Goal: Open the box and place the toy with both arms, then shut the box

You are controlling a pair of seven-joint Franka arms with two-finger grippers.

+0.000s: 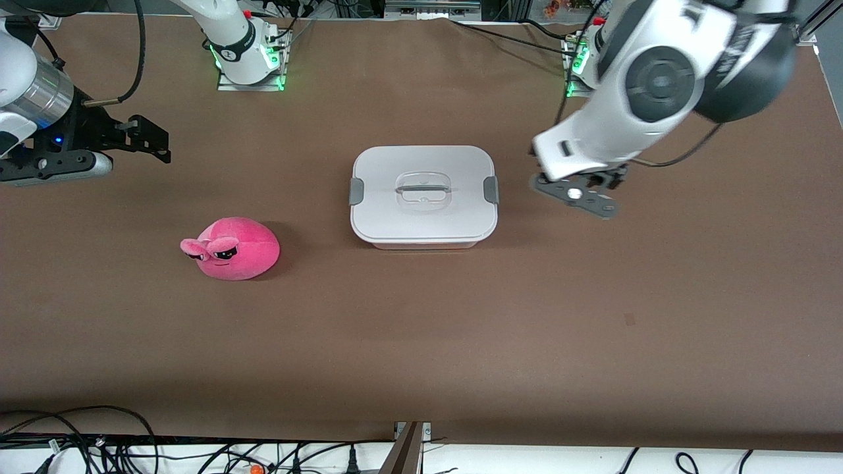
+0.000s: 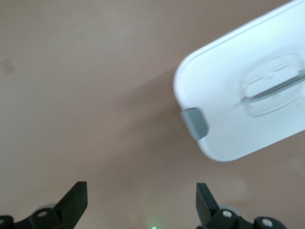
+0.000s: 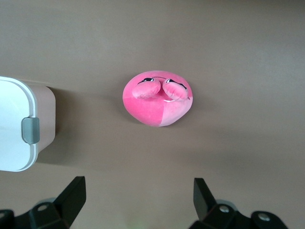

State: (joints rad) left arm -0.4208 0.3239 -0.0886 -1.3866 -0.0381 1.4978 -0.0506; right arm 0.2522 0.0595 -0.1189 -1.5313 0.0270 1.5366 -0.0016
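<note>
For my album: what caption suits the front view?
Lidded box mid-table, pink toy beside it; open left gripper and right gripper hover.

Box (image 1: 423,197) mid-table, lid on; toy (image 1: 232,249) beside it twd right arm's end, nearer camera.

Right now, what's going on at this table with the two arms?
Nothing is being held yet. The box sits mid-table with its lid on and both grey clips in place. The left gripper hovers beside it, fingers open. The right gripper, also open, hangs above the table at the right arm's end. The toy lies untouched.
</note>
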